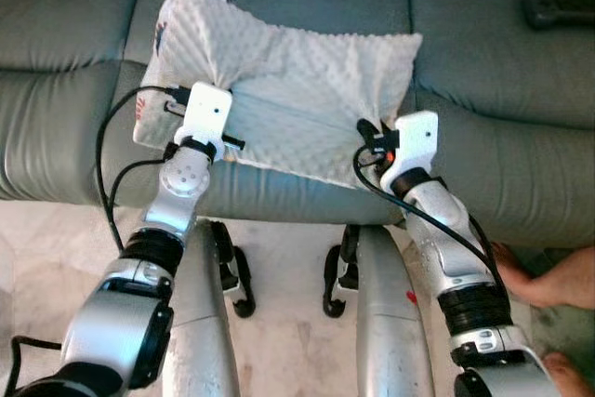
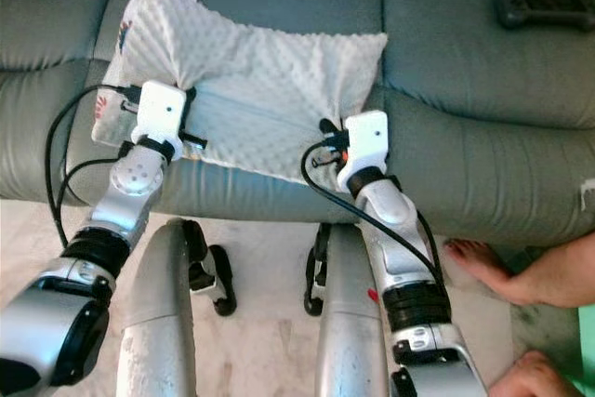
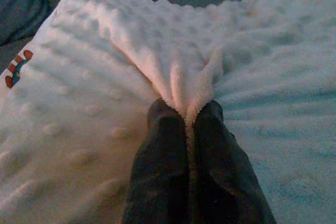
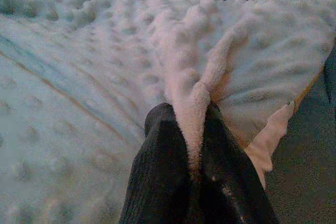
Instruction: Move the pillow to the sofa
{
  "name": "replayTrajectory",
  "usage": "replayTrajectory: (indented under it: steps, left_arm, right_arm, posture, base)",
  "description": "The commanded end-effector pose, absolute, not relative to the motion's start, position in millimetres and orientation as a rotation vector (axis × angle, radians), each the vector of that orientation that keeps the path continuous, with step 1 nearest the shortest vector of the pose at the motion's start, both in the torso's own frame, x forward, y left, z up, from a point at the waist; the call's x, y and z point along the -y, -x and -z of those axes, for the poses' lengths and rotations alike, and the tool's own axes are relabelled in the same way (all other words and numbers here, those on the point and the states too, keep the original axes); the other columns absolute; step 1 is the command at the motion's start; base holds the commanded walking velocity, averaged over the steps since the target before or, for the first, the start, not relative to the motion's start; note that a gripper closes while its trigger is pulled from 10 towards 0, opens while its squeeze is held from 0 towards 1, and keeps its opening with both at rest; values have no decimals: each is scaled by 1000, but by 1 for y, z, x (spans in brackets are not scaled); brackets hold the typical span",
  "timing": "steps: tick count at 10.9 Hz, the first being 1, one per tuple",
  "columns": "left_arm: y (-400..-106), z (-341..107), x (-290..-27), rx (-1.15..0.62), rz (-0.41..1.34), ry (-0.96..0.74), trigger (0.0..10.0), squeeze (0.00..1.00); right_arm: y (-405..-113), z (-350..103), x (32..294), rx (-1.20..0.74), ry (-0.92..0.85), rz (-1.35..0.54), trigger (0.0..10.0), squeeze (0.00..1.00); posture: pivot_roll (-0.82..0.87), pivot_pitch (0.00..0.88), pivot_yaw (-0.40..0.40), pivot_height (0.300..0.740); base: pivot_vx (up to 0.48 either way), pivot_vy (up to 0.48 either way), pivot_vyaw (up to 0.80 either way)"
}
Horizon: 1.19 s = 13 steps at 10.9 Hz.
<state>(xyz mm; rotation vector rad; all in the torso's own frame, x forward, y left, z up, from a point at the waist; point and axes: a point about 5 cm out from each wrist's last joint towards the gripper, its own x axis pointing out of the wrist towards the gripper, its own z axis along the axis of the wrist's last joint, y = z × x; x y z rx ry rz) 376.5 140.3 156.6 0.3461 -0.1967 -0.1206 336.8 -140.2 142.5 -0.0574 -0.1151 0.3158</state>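
A white dotted pillow (image 1: pixel 288 72) is held up just over the seat of the grey-green sofa (image 1: pixel 56 127), near its front edge. My left gripper (image 3: pixel 186 115) is shut on a pinched fold of the pillow's left part, its white wrist block (image 1: pixel 206 111) over the cloth. On the pillow's right end my right gripper (image 4: pixel 189 111) is shut on another fold, with its wrist block (image 1: pixel 409 141) beside that corner. Both pairs of black fingers (image 3: pixel 163 171) press the fabric between them.
A dark remote-like object (image 1: pixel 558 6) lies on the sofa seat at the far right. A person's bare feet (image 2: pixel 521 276) stand on the pale floor right of my right arm. My silver legs (image 1: pixel 200 323) stand close to the sofa front.
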Motion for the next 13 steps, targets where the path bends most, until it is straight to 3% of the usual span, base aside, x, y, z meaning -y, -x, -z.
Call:
replayTrajectory:
  steps: [1, 2, 6, 13]
  left_arm:
    - [-372, -140, -172, 125, -36, -321, 10000, 0]
    - [-370, -136, -171, 117, -41, -312, 10000, 1000]
    - [-365, -132, -155, 143, -29, -277, 10000, 1000]
    - [-357, -133, -139, 173, 43, -249, 10000, 1000]
  right_arm:
    - [-328, -119, 186, 31, 69, -155, 10000, 792]
    - [-326, -116, 194, 27, 85, -119, 10000, 1000]
    - [-318, -107, 216, 0, 145, 17, 10000, 1000]
    - [-321, -117, 190, 80, 165, -29, 10000, 1000]
  posture:
    - [-42, 490, -10, 610]
    - [-46, 487, -11, 610]
    - [-45, 477, -16, 610]
    - [-40, 450, -18, 610]
  base:
    - [0, 0, 0]
    - [0, 0, 0]
    - [0, 0, 0]
    - [0, 0, 0]
